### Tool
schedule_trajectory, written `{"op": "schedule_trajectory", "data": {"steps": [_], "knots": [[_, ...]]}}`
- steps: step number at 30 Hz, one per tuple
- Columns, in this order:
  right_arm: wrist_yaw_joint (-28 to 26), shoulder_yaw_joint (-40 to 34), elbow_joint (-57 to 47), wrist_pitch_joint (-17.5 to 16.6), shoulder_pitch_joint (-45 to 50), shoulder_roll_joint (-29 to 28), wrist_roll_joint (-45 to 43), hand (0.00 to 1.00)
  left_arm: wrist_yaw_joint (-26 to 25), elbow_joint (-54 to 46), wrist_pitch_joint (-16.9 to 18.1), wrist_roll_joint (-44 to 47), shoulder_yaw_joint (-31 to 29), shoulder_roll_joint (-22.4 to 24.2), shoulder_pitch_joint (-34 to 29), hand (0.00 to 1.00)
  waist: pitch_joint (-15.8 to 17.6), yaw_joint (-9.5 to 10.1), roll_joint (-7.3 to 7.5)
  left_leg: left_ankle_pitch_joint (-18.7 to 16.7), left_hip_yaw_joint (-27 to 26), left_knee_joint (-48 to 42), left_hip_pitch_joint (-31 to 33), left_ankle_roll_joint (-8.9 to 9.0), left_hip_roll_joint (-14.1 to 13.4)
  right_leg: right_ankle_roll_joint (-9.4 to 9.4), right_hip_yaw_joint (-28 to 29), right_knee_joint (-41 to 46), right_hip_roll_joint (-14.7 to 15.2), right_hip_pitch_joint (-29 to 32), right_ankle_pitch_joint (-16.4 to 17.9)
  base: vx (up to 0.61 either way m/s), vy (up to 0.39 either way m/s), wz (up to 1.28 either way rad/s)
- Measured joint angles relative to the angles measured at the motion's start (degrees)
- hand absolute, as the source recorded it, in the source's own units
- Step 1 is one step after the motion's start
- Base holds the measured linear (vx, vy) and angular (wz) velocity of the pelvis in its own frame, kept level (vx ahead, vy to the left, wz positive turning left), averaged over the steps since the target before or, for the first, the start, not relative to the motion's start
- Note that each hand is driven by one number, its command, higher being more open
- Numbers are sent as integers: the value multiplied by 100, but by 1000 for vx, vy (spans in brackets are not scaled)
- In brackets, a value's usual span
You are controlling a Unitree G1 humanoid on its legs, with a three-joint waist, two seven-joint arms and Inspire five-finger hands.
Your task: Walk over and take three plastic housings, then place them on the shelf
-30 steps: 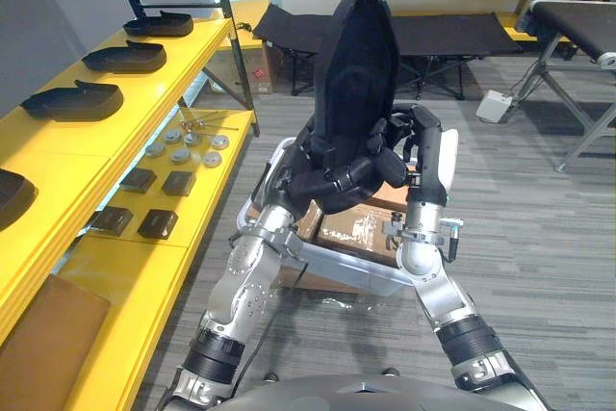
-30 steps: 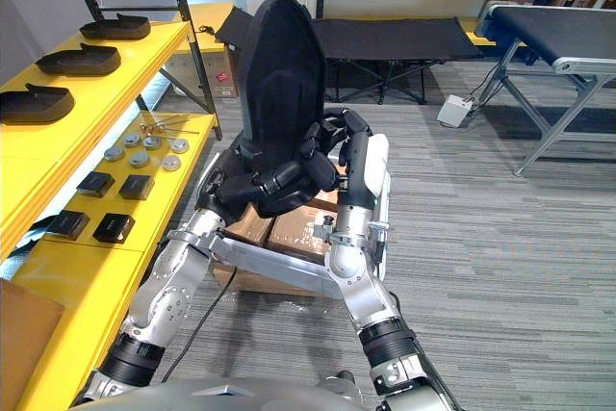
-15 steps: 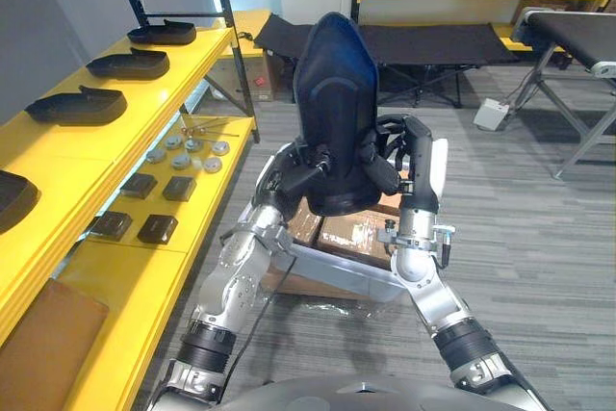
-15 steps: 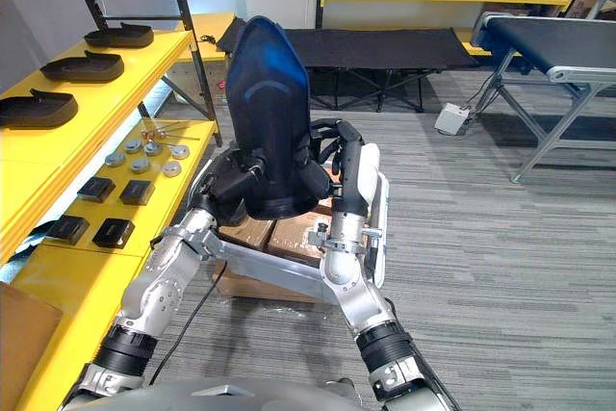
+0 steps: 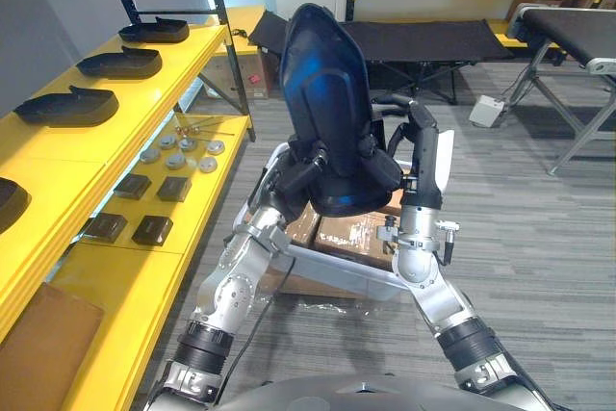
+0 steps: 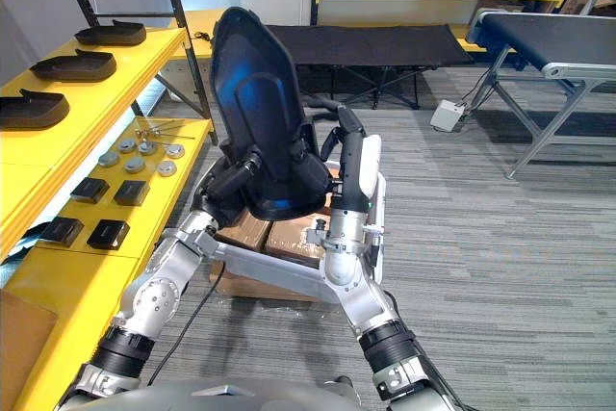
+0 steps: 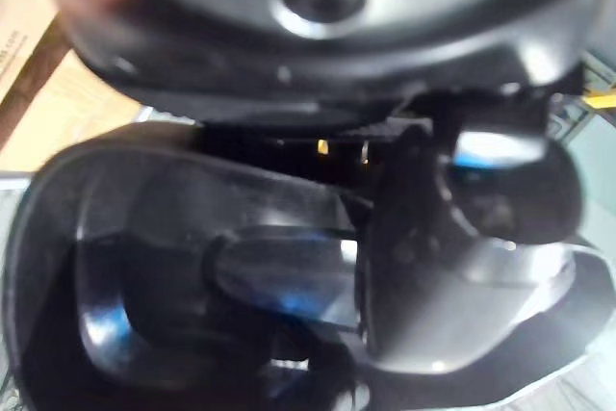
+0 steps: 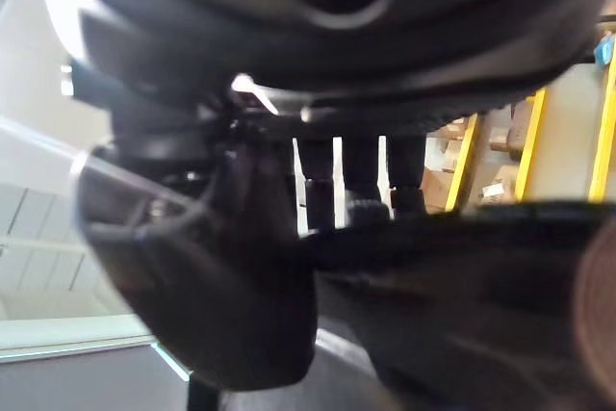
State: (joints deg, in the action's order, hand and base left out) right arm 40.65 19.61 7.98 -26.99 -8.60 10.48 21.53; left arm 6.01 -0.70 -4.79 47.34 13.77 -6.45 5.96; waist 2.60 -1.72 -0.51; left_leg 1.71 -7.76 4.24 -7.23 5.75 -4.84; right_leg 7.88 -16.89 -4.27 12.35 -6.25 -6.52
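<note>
Black plastic housing [image 5: 325, 93] held on end between both hands, above a bin.

Head views: the housing stands upright with a slight tilt over the clear bin [image 5: 337, 271], which holds cardboard boxes [image 5: 351, 233]. The left hand [image 5: 294, 175] grips its lower left edge with fingers curled, and the right hand [image 5: 412, 141] clasps its lower right side, so the housing sits between them. The yellow shelf [image 5: 144, 93] on the robot's left, well apart from the held piece, carries other housings [image 5: 65, 106] lying flat in a row. Left wrist view: the left hand [image 7: 423, 257] is curled onto the hollow inside of the housing [image 7: 144, 267]. Right wrist view: the right hand [image 8: 221, 286] pinches the rim of the housing [image 8: 462, 267], with the thumb on one face and the fingers behind it.
</note>
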Motion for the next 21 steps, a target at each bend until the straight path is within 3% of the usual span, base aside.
{"op": "schedule_trajectory", "data": {"steps": [4, 7, 10, 15, 19, 21], "knots": [[-155, 125, -118, -3, 101, -19, -36, 100, -92, -7, 220, -121, 95, -4, -54, 0, -19, 8, 32, -2, 1, 3, 5, 0, 0, 0, -1, -2, 0, 0, 0, 0, 0, 0], [-327, 81, -700, 21, 543, -135, -133, 100, -433, -513, 462, -724, 91, 116, -457, 0, -18, 6, 35, -12, -2, 4, 10, 7, -6, -1, 0, -3, -7, 6, 1, 0, 0, 0], [-560, -149, -1190, 26, 1102, -316, -518, 100, -1161, -937, 1021, -1856, -157, 337, -778, 0, -11, -3, 45, -23, -29, 3, 4, 11, -26, -8, 24, -3, -27, 15, 9, 0, 0, -5], [-1032, -961, -1755, 55, 2095, -567, -1470, 100, -2844, -1568, 2012, -3198, -1450, 689, -1225, 0, -4, -22, 53, -92, -181, 4, 9, 69, -106, -51, 186, 2, -117, 127, 46, -9, -4, -15], [-1166, -1463, -1791, 160, 2640, -683, -2107, 100, -3840, -1833, 2362, -3747, -1813, 804, -1633, 0, 15, -17, 77, -119, -240, 7, -10, 64, -110, -51, 234, -1, -123, 134, 49, 4, 4, -6], [-1282, -1512, -1791, 167, 2809, -700, -2233, 100, -4251, -1836, 2358, -4069, -1883, 856, -1787, 0, 20, -23, 83, -128, -298, 8, -10, 57, -108, -50, 296, 0, -124, 176, 48, -2, 12, -14]]}}
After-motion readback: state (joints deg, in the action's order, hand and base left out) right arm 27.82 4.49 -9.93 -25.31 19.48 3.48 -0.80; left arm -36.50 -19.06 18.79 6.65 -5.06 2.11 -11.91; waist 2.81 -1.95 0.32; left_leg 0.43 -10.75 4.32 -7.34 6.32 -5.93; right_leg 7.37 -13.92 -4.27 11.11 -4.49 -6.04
